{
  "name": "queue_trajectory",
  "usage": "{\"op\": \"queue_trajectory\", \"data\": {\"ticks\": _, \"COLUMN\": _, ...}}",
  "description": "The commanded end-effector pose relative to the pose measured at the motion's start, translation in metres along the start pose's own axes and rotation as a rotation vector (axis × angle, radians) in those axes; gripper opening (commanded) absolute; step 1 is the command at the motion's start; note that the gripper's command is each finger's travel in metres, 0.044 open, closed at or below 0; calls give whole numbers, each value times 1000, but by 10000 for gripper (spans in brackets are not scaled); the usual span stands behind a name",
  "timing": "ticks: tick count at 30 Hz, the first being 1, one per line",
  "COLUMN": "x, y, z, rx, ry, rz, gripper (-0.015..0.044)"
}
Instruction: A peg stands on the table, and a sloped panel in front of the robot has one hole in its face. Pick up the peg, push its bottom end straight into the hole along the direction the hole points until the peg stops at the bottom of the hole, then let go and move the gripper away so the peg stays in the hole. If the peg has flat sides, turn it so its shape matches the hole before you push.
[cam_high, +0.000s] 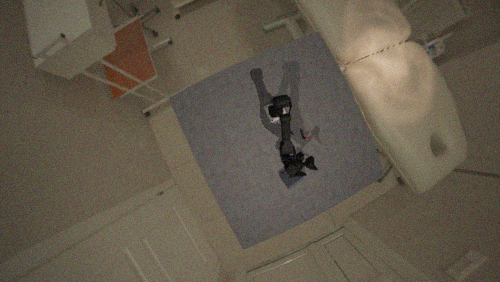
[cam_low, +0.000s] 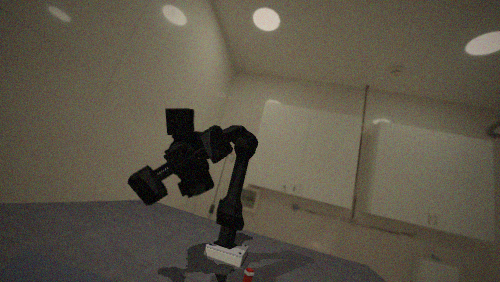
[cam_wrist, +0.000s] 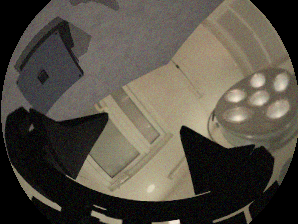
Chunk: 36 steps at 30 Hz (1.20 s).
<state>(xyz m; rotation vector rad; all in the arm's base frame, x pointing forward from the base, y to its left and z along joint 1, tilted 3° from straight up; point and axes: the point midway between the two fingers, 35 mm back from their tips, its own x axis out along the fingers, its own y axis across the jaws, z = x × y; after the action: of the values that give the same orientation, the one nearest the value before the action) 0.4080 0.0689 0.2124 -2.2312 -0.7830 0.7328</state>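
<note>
The peg (cam_high: 307, 138) (cam_low: 248, 275) is a small red piece with a white band. It stands near the arm's base and is cut off by the lower edge of the exterior view. The dark blue sloped panel (cam_high: 290, 182) (cam_wrist: 59, 82) is partly under the arm in the top view. Its square hole (cam_wrist: 43, 76) shows in the wrist view at the upper left. My gripper (cam_high: 306, 168) (cam_wrist: 145, 123) is open and empty, raised high, away from the peg. The peg is not visible in the wrist view.
The arm's white base (cam_low: 226, 254) sits on the blue-grey mat (cam_high: 215, 130). A cream padded couch (cam_high: 430, 110) is at the right of the top view, and a white cabinet (cam_high: 65, 30) with an orange panel (cam_high: 130, 55) is at the upper left.
</note>
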Motion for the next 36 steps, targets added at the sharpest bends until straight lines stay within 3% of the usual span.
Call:
{"op": "queue_trajectory", "data": {"ticks": 1, "x": 10, "y": -1, "z": 11, "rx": 69, "ry": -37, "rz": 29, "gripper": 440}}
{"op": "queue_trajectory", "data": {"ticks": 19, "x": 46, "y": -5, "z": 85, "rx": 389, "ry": -265, "rz": 315, "gripper": 440}}
{"op": "queue_trajectory", "data": {"ticks": 36, "x": 41, "y": -14, "z": 161, "rx": 536, "ry": -449, "rz": 693, "gripper": 440}}
